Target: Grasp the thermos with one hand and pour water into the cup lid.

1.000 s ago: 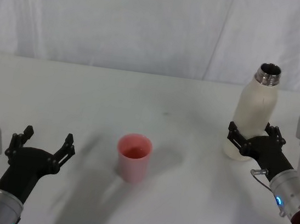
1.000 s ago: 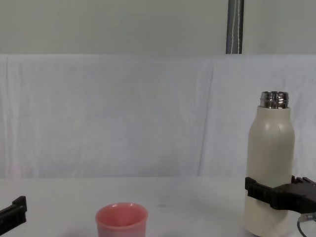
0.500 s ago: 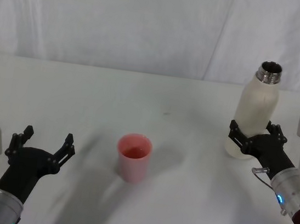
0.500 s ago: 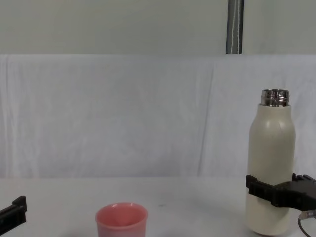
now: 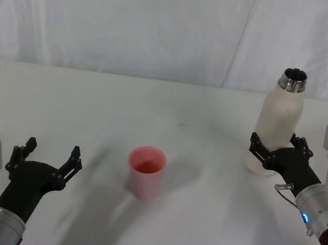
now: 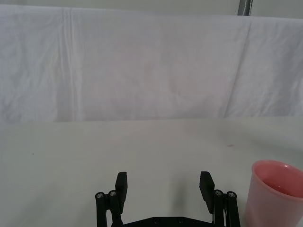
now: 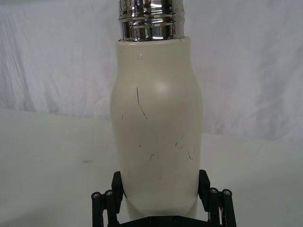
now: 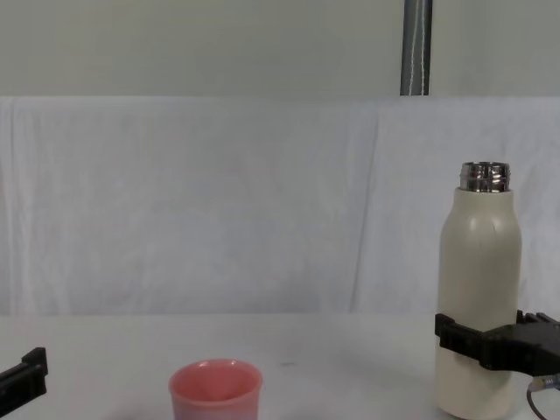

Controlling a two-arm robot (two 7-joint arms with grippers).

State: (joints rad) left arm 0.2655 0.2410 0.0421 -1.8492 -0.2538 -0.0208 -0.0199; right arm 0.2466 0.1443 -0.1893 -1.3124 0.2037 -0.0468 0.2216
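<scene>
Fingers (image 7: 204,185) of my right gripper (image 5: 278,151) sit on both sides of the thermos (image 5: 279,122), low on its body, near the base. From the right wrist view the black pads press the cream wall left and right with no gap I can make out, so I read it as clamped on the bottle. Thermos is upright on the counter (image 5: 212,123), far right side, steel neck up and uncapped, mouth open to the head camera. Chest view has the same: black fingers wrapped round the lower part of the bottle (image 8: 479,289), base down near the counter; whether it's touching or just lifted I can't tell.

Cup lid (image 5: 146,171) stands upright in the middle of the counter, rim up, well apart from the thermos and to its left. Pink inside is visible; can't tell any water level.

My left gripper (image 5: 47,158) is parked low at the near left, fingers spread wide, holding nothing. Left wrist view puts the cup lid (image 6: 276,194) off to one side of those open fingers (image 6: 121,187), near but not between them, not touching.

White cloth backdrop (image 5: 135,22) behind the counter.
</scene>
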